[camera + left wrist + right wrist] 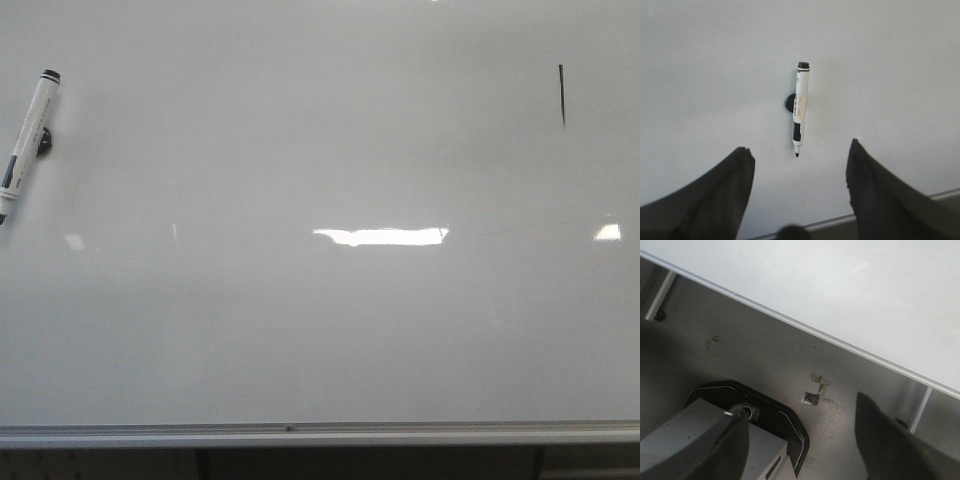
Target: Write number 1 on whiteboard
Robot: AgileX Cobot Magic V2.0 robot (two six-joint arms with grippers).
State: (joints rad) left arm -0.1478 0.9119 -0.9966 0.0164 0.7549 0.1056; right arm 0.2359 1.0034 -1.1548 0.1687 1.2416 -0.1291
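The whiteboard [320, 300] fills the front view, glossy with light glare. A thin black vertical stroke, the number 1 [562, 96], stands at its upper right. A white and black marker [27, 140] rests on a small black magnet holder at the board's far left, tip down; the left wrist view shows the marker [800, 107] too. My left gripper [800, 150] is open and empty, its fingers apart and well away from the marker. My right gripper [800, 415] is open and empty, held below the board's rail over the floor. Neither gripper appears in the front view.
A silver rail [320, 433] runs along the board's lower edge; the same rail [790, 322] shows in the right wrist view. Below it lie grey floor and the robot's dark-edged base [765, 425]. A scrap of tape [812, 397] sticks to the floor.
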